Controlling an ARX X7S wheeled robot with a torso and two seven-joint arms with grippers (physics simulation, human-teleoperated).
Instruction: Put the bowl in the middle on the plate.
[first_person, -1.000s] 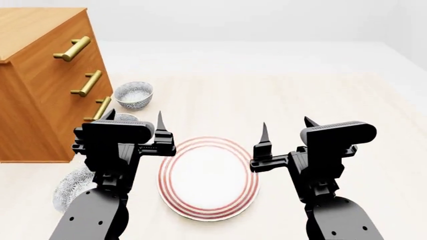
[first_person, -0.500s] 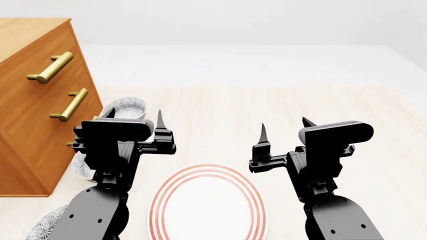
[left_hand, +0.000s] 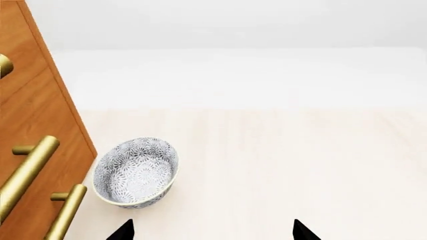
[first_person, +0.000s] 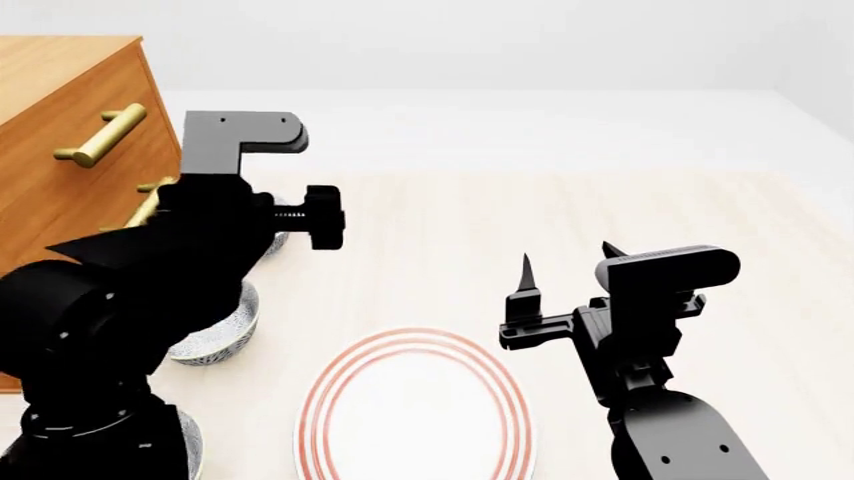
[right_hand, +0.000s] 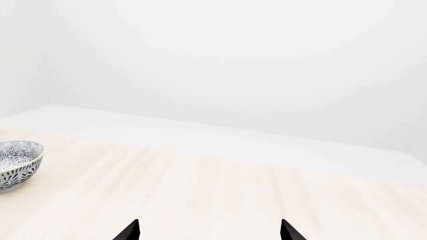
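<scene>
The plate (first_person: 415, 410) sits on the table (first_person: 561, 220) at the front, nothing on it. Three bowls show left of the plate, half hidden by the left arm (first_person: 147, 280), look empty. Left gripper (left_hand: 212, 231) and right gripper (first_person: 567, 270) are both spread, holding nothing
</scene>
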